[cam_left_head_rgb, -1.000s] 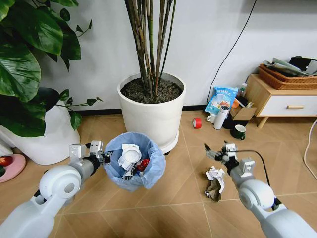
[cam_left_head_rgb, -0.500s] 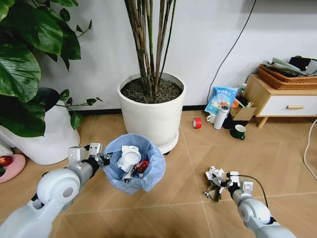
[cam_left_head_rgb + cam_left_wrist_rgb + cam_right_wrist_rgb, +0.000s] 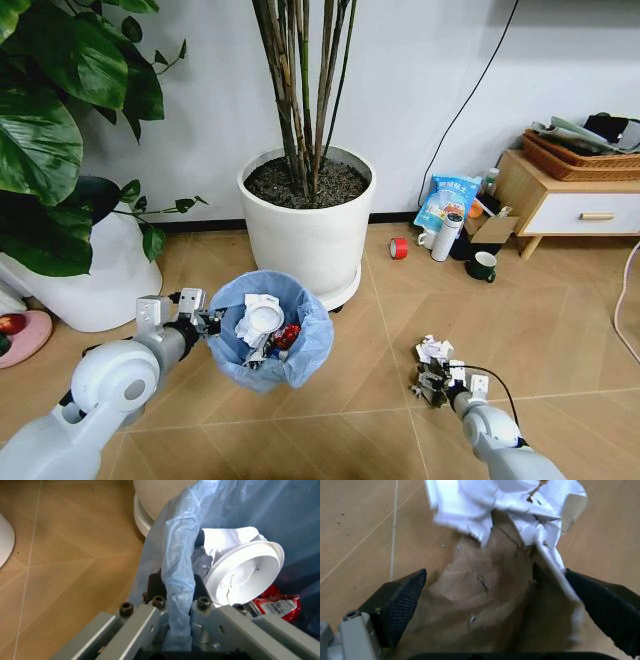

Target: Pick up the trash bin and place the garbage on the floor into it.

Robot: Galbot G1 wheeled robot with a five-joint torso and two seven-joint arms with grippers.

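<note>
While the floor (image 3: 560,300) and the white plant pot (image 3: 305,225) stand as they did a second ago, the right arm has dropped. Trash bin (image 3: 270,325): blue-lined, beside the pot, holding a white lid (image 3: 245,573) and red wrapper (image 3: 275,603); left gripper (image 3: 172,603) clenched on its rim, unmoved. Garbage, crumpled white-and-brown paper (image 3: 432,365): on the parquet right of the bin. Right gripper (image 3: 497,588): now lowered, jaws spread astride the paper, not yet closed; pickup judged imminent.
</note>
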